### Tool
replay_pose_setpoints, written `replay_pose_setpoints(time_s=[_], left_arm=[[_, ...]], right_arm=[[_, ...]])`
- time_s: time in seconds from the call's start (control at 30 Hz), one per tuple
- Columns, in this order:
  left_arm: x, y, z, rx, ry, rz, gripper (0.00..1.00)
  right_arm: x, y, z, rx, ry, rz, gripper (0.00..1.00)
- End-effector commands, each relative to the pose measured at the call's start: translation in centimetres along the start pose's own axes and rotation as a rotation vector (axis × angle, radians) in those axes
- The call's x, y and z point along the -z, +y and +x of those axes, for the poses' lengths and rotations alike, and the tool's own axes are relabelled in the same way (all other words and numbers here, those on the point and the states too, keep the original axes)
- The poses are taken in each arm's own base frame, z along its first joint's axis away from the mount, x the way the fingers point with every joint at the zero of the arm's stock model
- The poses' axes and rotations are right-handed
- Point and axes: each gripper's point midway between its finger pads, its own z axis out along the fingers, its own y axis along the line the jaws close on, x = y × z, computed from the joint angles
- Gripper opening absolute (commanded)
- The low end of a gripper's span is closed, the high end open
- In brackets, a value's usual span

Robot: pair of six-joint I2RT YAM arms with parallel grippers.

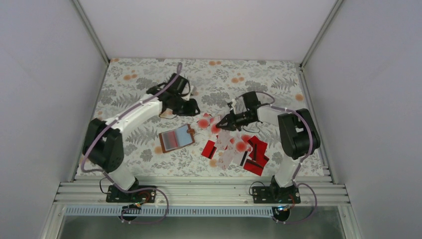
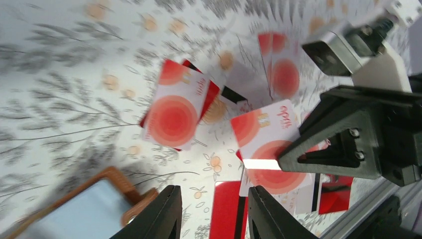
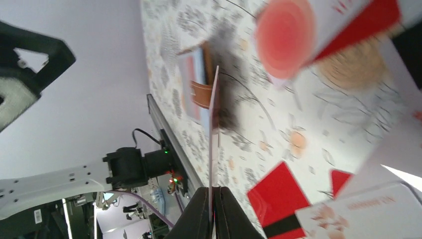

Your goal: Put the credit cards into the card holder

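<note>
Briefly, items listed from left to right.

Left end effector (image 2: 214, 196): raised above the floral worktop (image 1: 139, 84), beyond the card holder. Fingers stand apart with nothing between them; empty.

Card holder (image 1: 176, 138): brown wallet lying opened flat on the worktop, pale blue-grey pockets facing up, between the two arms. Nothing touches or steadies it. A red card can be seen in its left pocket.

Right end effector (image 1: 220, 123): closed on one white card with red blotches (image 2: 261, 129), pinched near one edge and lifted clear of the worktop, just right of the card holder.

Loose credit cards (image 1: 239, 147): red striped and white blotched, scattered and overlapping in front of the right arm, close to the holder.

Risks, as judged:
- The holder lies unrestrained, so a card pushed at a pocket mouth would likely slide the wallet instead of entering.
- The pinch is small and near the edge, so the card may pivot or slip on contact.
- The two end effectors work close together, so a clash is possible over the holder.
- Overlapping cards may lift in pairs.
</note>
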Motion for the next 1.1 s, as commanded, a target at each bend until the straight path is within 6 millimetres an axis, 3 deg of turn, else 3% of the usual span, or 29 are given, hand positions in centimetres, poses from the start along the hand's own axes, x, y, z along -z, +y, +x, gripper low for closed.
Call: replay_pose_setpoints(time_s=[0.0,0.2,0.3,0.5,0.77,1.07], left_arm=[[4.3,2.4,-1.2,0.033,-0.085,-0.052,0.37],[9.5,3.5,-3.0,-0.002,-0.193,-0.019,0.54],[11.7,3.4,-3.7,0.003,-0.234,0.088,0.62],[16.3,-1.0,-4.8,-0.067,-0.316,0.406,0.77],[19.6,-4.5,-5.4,-0.109,-0.387,0.617,0.80],[21.8,-6.4,-6.1,-0.111,-0.430,0.728,0.71]], right_arm=[[1.9,5.6,-2.1,0.087,-0.050,-0.092,0.04],[3.1,9.6,-3.8,0.115,-0.067,-0.147,0.04],[3.8,12.0,-4.5,0.137,-0.075,-0.178,0.04],[4.6,16.5,-5.5,0.179,-0.079,-0.231,0.04],[5.3,22.0,-5.9,0.236,-0.073,-0.287,0.04],[5.6,29.2,-6.0,0.324,-0.040,-0.352,0.04]])
